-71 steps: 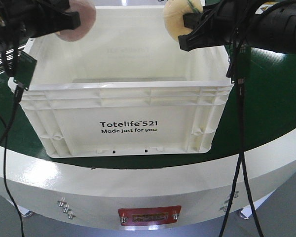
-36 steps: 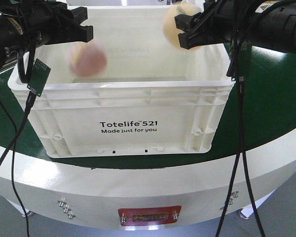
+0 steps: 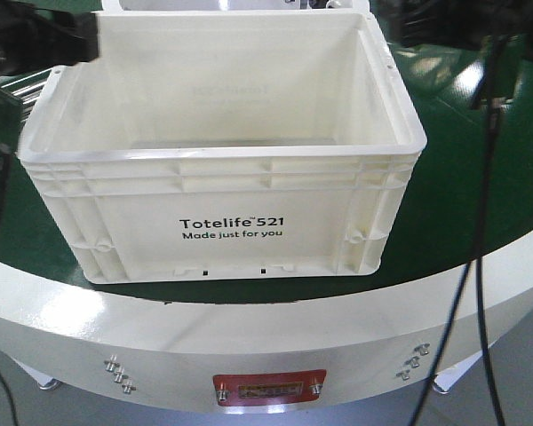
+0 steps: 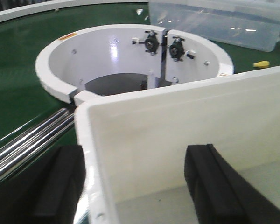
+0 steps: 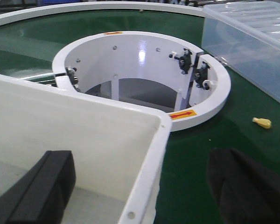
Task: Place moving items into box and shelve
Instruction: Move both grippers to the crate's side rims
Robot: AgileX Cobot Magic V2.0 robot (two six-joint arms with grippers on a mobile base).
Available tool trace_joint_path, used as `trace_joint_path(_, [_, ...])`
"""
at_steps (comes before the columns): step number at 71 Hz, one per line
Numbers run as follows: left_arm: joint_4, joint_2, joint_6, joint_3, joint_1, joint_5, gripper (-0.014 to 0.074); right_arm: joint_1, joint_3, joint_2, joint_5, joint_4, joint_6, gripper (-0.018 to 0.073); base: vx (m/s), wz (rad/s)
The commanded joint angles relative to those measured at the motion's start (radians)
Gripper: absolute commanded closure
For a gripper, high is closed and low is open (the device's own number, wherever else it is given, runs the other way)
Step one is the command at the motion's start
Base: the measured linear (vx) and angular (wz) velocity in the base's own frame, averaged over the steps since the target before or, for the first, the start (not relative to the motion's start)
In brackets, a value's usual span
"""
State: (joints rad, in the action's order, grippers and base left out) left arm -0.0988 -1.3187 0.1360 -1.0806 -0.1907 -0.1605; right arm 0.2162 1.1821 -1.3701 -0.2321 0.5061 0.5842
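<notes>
Both buns, held over the box (image 3: 231,222) a second ago, have been dropped and are no longer seen, presumably hidden inside it. The left fingers (image 4: 60,186) and right fingers (image 5: 44,186) are spread empty astride its far corners; shelving remains.

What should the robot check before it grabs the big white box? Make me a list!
1. Left end effector open, astride a wall of the box: ok.
2. Right end effector open, also astride a box wall: ok.
3. Both end effectors empty: ok.
4. Moving items inside the box: cannot tell; none shows in any view.
5. Box upright on the green table: ok.
6. Small yellow piece on the table, apart from the box: ok.
</notes>
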Motion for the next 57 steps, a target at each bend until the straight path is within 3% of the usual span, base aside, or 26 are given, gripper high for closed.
trace_joint_path(1, [0.009, 0.054, 0.01, -0.032, 0.029, 0.019, 0.0029, -0.029, 0.038, 0.046, 0.028, 0.002, -0.003, -0.0026, 0.0, 0.0])
trace_joint_path(11, [0.008, 0.058, 0.01, -0.071, 0.039, -0.122, 0.0029, -0.034, 0.067, 0.041, -0.072, -0.001, -0.02, -0.0023, 0.0, 0.0])
trace_joint_path(18, [0.008, 0.031, 0.01, -0.144, 0.039, -0.228, 0.0029, -0.034, 0.138, 0.008, -0.183, -0.009, -0.1, -0.0021, 0.0, 0.0])
trace_joint_path(34, [0.008, -0.052, 0.025, -0.322, 0.039, -0.386, 0.0029, -0.034, 0.336, -0.11, -0.354, -0.244, -0.371, 0.0036, 0.0, 0.0])
trace_joint_path(57, [0.008, -0.161, 0.055, -0.488, 0.039, -0.549, 0.0029, -0.034, 0.521, -0.232, -0.533, -0.255, -0.423, 0.0037, 0.0, 0.0])
